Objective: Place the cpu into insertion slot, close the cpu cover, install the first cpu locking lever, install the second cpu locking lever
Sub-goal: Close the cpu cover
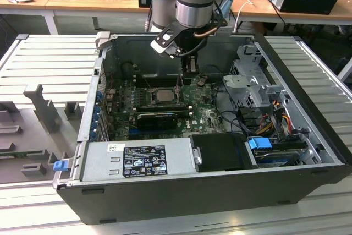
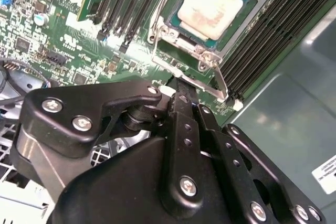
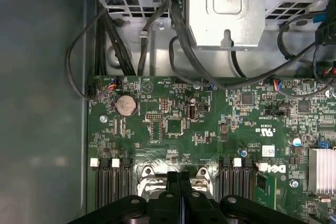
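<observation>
Cpu (image 2: 212, 4) is sitting in the insertion slot (image 1: 149, 97) on the green motherboard (image 3: 173, 129), with its silvery top facing up. The cpu cover (image 2: 169, 31) is standing open beside it, as far as the second wrist view shows. The gripper (image 2: 181, 86) is hanging just beside the socket's corner with its fingers pressed together and nothing pinched, tips near a thin wire lever (image 2: 220, 80). The case (image 1: 220, 191) is lying open.

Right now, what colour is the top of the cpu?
The cpu has a pale silvery-beige top, shown best in the second wrist view.
</observation>
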Available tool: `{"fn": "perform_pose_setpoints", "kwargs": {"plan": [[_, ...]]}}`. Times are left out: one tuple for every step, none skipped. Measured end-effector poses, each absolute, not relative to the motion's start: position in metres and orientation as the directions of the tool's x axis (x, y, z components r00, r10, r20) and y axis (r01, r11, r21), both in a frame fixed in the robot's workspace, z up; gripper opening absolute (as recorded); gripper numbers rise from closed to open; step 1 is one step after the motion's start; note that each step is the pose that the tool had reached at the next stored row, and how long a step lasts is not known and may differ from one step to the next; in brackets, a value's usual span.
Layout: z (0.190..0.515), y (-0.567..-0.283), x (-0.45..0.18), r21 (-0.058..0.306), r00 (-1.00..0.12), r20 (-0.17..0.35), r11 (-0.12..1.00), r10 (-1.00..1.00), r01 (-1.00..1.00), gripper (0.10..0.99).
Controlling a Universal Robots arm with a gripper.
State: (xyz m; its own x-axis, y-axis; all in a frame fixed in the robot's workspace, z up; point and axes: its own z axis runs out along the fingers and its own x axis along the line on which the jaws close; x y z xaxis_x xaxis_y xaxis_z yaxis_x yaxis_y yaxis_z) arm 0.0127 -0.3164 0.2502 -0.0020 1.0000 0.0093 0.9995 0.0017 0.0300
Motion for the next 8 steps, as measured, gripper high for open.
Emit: {"fn": "perform_pose_setpoints", "kwargs": {"plan": [[0.250,-0.316,0.011,0.030,-0.002,0.009,0.002,1.000,1.000,0.106],[0.250,-0.316,0.010,0.030,-0.002,0.009,0.002,1.000,1.000,0.106],[0.250,-0.316,0.008,0.030,-0.002,0.009,0.002,1.000,1.000,0.106],[0.250,-0.316,0.006,0.030,-0.002,0.009,0.002,1.000,1.000,0.106],[0.250,-0.316,0.004,0.030,-0.002,0.009,0.002,1.000,1.000,0.106],[0.250,-0.316,0.003,0.030,-0.002,0.009,0.002,1.000,1.000,0.106],[0.250,-0.316,0.001,0.030,-0.002,0.009,0.002,1.000,1.000,0.106],[0.250,-0.316,-0.001,0.030,-0.002,0.009,0.002,1.000,1.000,0.106]]}}
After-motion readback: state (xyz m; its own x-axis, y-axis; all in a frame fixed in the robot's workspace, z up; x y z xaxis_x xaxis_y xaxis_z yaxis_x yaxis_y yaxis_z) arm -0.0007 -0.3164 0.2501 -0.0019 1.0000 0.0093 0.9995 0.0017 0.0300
